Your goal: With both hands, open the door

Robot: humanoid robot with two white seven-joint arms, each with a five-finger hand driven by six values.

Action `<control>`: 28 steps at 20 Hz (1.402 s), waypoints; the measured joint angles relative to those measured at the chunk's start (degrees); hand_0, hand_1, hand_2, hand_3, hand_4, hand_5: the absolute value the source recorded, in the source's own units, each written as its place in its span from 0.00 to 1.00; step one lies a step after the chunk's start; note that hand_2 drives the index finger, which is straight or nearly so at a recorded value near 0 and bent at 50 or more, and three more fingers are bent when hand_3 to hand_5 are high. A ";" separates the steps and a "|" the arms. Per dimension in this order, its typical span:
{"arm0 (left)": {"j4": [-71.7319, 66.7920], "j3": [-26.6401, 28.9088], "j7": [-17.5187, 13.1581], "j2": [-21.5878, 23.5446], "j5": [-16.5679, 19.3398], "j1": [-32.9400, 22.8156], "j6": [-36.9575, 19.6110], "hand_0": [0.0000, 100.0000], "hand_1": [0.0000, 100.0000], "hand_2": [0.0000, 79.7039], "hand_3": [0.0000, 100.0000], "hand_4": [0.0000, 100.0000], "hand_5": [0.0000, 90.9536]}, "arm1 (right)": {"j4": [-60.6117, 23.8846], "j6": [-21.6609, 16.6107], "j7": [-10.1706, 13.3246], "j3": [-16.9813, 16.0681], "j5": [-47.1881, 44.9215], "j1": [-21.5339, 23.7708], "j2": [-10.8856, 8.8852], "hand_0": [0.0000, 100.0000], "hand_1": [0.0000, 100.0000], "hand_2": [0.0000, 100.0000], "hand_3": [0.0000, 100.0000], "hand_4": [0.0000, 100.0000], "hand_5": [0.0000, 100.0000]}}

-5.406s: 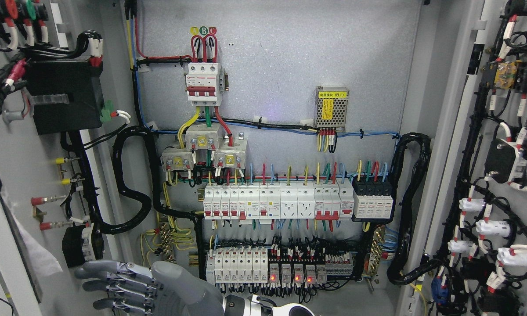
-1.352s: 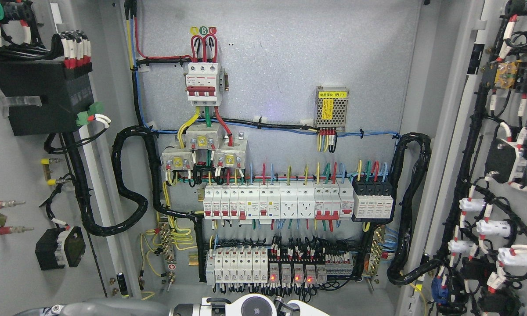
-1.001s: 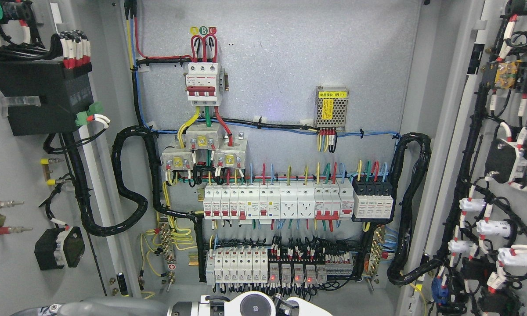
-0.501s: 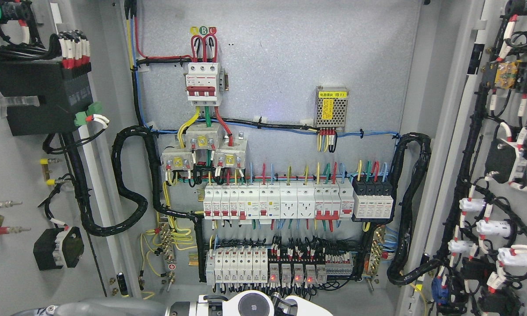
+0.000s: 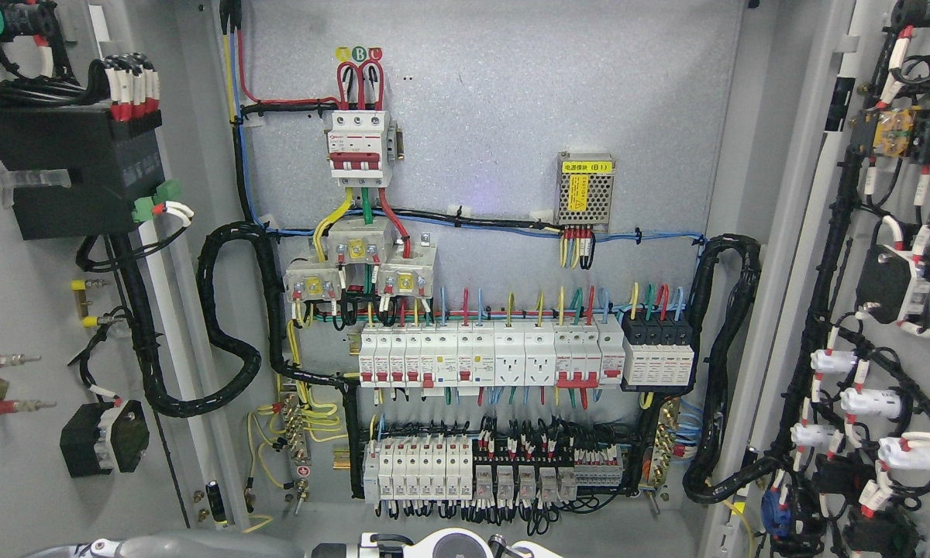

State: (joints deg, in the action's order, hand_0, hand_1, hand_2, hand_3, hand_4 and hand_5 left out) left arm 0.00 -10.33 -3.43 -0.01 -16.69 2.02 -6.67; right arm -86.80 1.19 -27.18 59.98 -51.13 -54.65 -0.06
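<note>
Showing only grey arm (image 5: 178, 542) and white wrist joint (image 5: 453, 542) along bottom edge; no hand or fingers visible, so grip cannot be judged. Both cabinet doors stand swung wide: left door (image 5: 31, 310) at left, right door (image 5: 891, 310) at right. Breaker rows (image 5: 496, 364) exposed between them on back panel (image 5: 511, 116).

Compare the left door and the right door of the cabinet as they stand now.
The left door carries one large black box at the top and sparse parts below; the right door is crowded with black wiring and white-capped parts all the way down. The left door shows broad bare grey panel; the right door shows little. Both are grey and swung open.
</note>
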 measured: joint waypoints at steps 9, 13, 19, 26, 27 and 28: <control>0.00 -0.02 0.00 0.00 0.00 0.00 -0.22 0.30 0.00 0.03 0.03 0.04 0.00 | -3.48 -6.14 0.06 -8.60 5.56 11.62 -1.96 0.22 0.00 0.00 0.00 0.00 0.00; 0.00 -0.03 0.00 0.00 0.00 0.00 -0.24 0.30 0.00 0.03 0.03 0.04 0.00 | -4.81 -11.31 3.64 -13.03 10.80 18.62 -2.96 0.22 0.00 0.00 0.00 0.00 0.00; 2.81 -0.03 0.01 0.00 0.00 -1.11 -1.14 0.30 0.00 0.04 0.03 0.04 0.00 | -7.31 -19.24 6.77 -18.77 14.79 30.05 -6.62 0.22 0.00 0.00 0.00 0.00 0.00; 19.47 -0.05 -3.61 0.01 0.77 -10.34 -8.46 0.30 0.00 0.03 0.03 0.04 0.00 | -10.24 -22.50 8.15 -24.22 16.66 44.37 -11.33 0.22 0.00 0.00 0.00 0.00 0.00; 22.41 -0.06 -6.09 0.01 0.90 -11.99 -10.71 0.30 0.00 0.03 0.03 0.04 0.00 | -10.62 -23.38 8.98 -24.94 16.90 46.25 -11.94 0.22 0.00 0.00 0.00 0.00 0.00; 25.37 -0.08 -9.50 0.02 1.00 -13.31 -13.03 0.30 0.00 0.03 0.03 0.04 0.00 | -10.86 -23.74 9.85 -25.59 17.20 48.39 -12.58 0.22 0.00 0.00 0.00 0.00 0.00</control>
State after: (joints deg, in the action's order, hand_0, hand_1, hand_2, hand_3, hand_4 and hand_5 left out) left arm 25.37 -10.41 -12.93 0.01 -15.69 -11.28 -19.70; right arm -97.66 -22.55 -17.33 34.38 -33.93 -6.25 -12.64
